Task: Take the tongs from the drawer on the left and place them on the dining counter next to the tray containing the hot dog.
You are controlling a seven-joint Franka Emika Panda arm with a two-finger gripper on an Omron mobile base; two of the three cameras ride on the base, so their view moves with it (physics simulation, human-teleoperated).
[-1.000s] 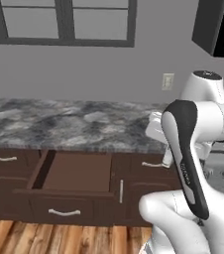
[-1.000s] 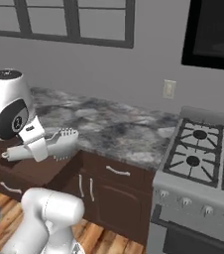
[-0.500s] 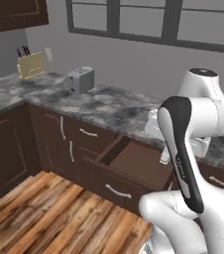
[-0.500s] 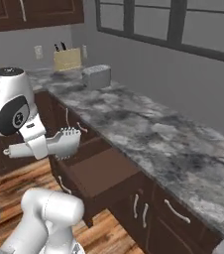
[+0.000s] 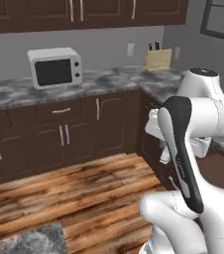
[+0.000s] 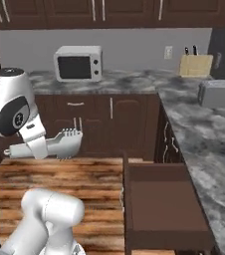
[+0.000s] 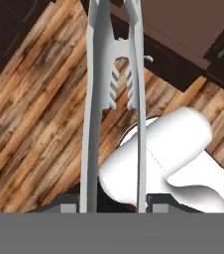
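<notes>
The end effector (image 6: 49, 147) was seen pressed onto the tongs (image 7: 113, 84), whose two long pale grey arms ran up the hand view from between the fingertips at the bottom edge. The arms were slim and flat, nearly parallel, with a ridged, toothed section partway up. In the right base view the tongs' scalloped tips (image 6: 69, 141) were carried out level to the right of the white arm, above the wooden floor (image 6: 89, 189). The drawer (image 6: 164, 204) was seen pulled open beside them, its inside reddish-brown and, as far as could be judged at that angle, bare. Beyond it a marbled surface (image 6: 204, 129) was shown turning a corner, with a toaster (image 6: 217, 93), a knife block (image 6: 196, 63) and a microwave (image 6: 78, 63) standing on it.
</notes>
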